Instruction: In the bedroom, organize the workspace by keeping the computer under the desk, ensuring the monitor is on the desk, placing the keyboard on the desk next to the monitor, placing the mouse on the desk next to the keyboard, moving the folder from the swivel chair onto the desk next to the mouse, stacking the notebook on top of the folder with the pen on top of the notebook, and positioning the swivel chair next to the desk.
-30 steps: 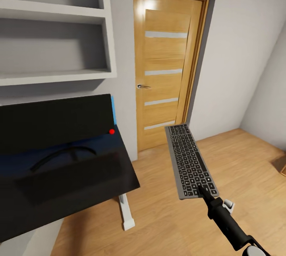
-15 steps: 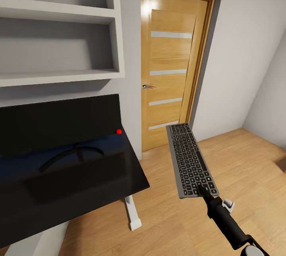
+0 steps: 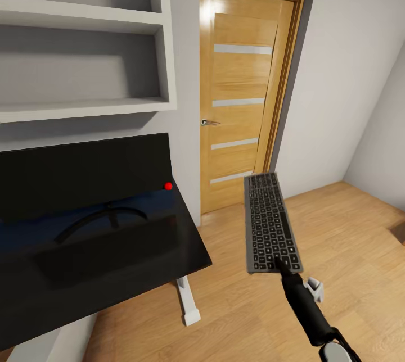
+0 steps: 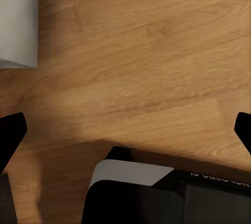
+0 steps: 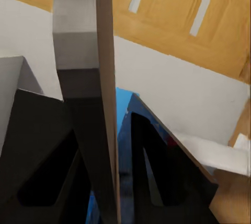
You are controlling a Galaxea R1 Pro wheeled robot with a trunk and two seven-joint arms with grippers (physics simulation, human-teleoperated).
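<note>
The right gripper (image 3: 279, 263) is clamped on the keyboard's (image 3: 270, 222) near end, holding it level over the floor beyond the desk's (image 3: 185, 249) right edge, likely for setting beside the monitor (image 3: 84, 173).

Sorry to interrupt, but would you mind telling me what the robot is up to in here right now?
The robot's right pincer grips a grey keyboard by its near end, holding it in the air over the wooden floor, to the right of the black desk. The monitor already stands on the desk, beneath the wall shelves. The keyboard has not yet been set down. A closed wooden door is straight ahead.
</note>
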